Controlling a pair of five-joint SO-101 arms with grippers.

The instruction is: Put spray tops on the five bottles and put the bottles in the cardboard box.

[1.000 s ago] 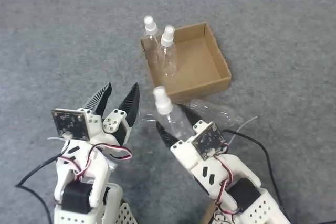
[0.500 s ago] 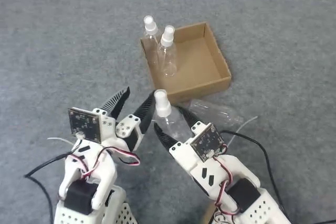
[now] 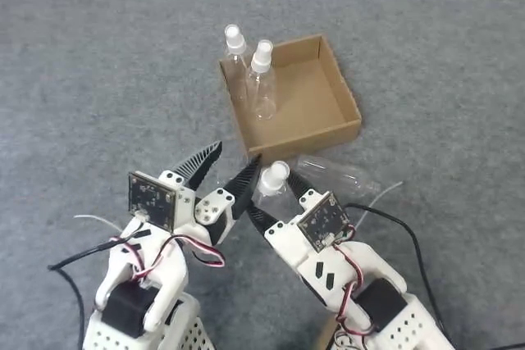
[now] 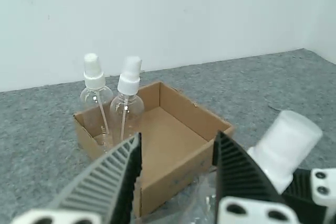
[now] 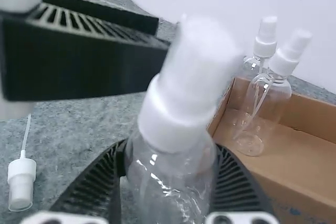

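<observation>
Two capped bottles (image 3: 264,79) stand upright in the far-left corner of the cardboard box (image 3: 305,140). A third bottle (image 5: 173,150), with a spray top on its neck, is pinched by its body in the right gripper (image 3: 272,196), just near of the box and tilted away from the left arm. The left gripper (image 3: 238,155) is beside it with its jaws spread and holding nothing, one jaw just next to the white top. A further bottle (image 3: 336,175) lies on its side on the table against the near wall of the box, and a loose spray top (image 5: 21,179) lies on the table to the left. We judge the step in hand to be the fitting of the third top, which leaves the task roughly half done. We cannot tell whether that top is fully seated. If it is not, the left jaws should close on it and tighten; if it is, the right arm should carry the bottle over the near wall and stand it clear of the two already placed.
</observation>
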